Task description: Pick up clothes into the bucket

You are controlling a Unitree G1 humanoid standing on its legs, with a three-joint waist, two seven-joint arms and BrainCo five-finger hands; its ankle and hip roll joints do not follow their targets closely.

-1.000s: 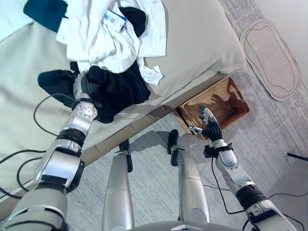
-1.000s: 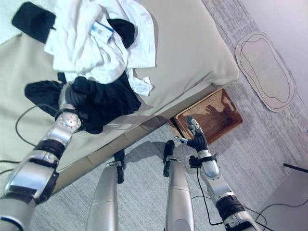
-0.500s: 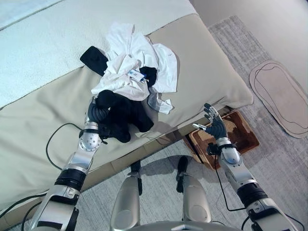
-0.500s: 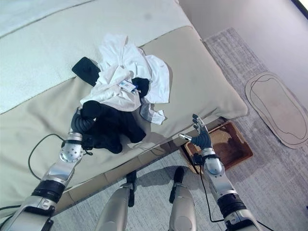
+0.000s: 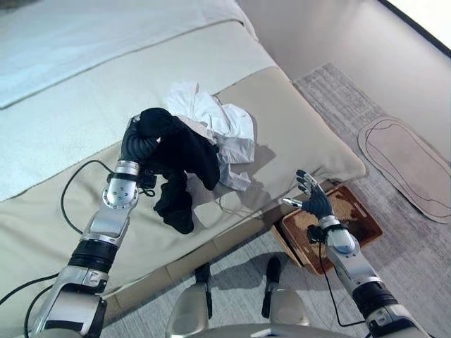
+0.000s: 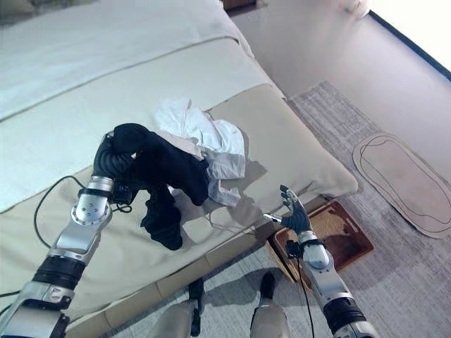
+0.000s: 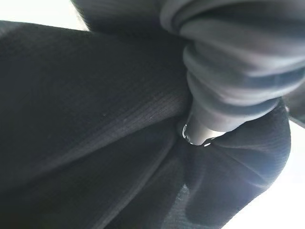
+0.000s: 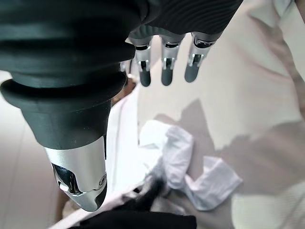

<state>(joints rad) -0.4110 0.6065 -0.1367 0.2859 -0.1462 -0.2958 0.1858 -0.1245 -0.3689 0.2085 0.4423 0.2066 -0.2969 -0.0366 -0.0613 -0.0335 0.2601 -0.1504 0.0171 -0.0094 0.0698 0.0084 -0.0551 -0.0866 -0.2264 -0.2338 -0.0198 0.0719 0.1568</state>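
— What is in the wicker basket (image 5: 352, 225)?
— Nothing that I can make out; it sits on the floor at the bed's (image 5: 296, 134) corner.
— And the hands?
— The left hand (image 5: 137, 141) has lifted the black garment (image 5: 184, 162) off the mattress; half a second ago it lay there. Its fingers are buried in cloth, so I cannot tell their grip. The right hand (image 5: 315, 202) hovers spread and empty. White clothes (image 5: 224, 130) stay on the bed.

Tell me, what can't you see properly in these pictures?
- Left hand: its fingers are buried in the black garment in the eye views; in the left wrist view dark cloth hides them.
- Basket: the right hand and forearm cover part of it.
- White clothes: the black garment hangs over their near side.
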